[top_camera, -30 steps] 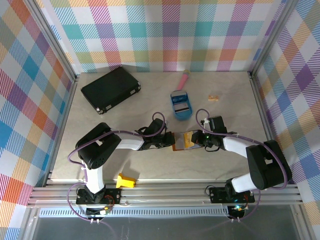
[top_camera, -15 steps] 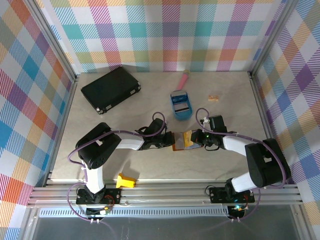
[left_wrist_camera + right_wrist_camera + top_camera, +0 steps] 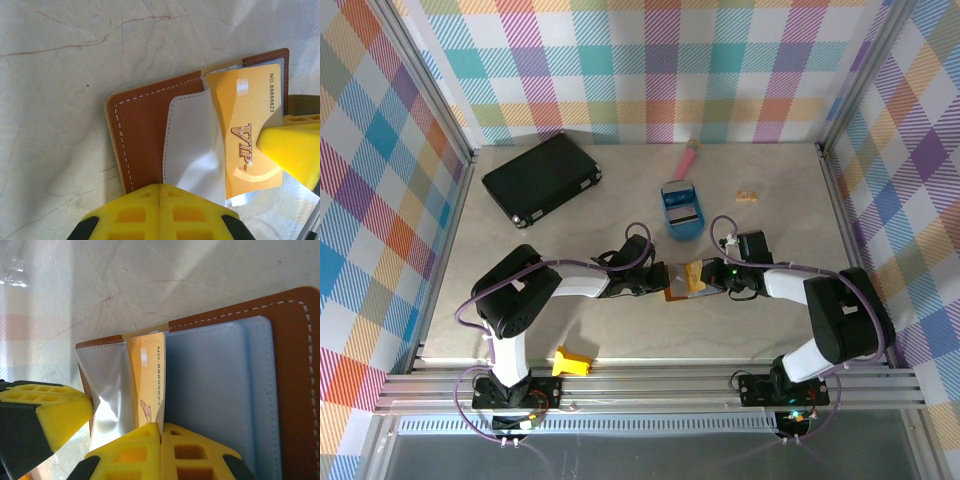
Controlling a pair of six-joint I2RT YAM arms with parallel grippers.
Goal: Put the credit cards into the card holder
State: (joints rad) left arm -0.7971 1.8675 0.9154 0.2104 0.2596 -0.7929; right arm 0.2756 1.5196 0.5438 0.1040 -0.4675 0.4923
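The card holder, a brown leather wallet, lies open at the middle of the table between both arms. In the left wrist view its brown outer side and pale lining flap show. My left gripper is shut on the wallet's near edge at that flap. A gold VIP credit card stands partly inside the pocket behind the flap. My right gripper is shut on the card's edge, next to the grey-blue pockets. Another, pale credit card lies in the blue tray.
The blue oval tray sits just behind the wallet, with a pink-handled tool beyond it. A large black case lies at the back left. A small tan block rests at the back right, a yellow plastic piece near the front edge.
The right gripper has edged left with the gold card, pushing it a little further into the wallet. The left gripper has held its place on the wallet.
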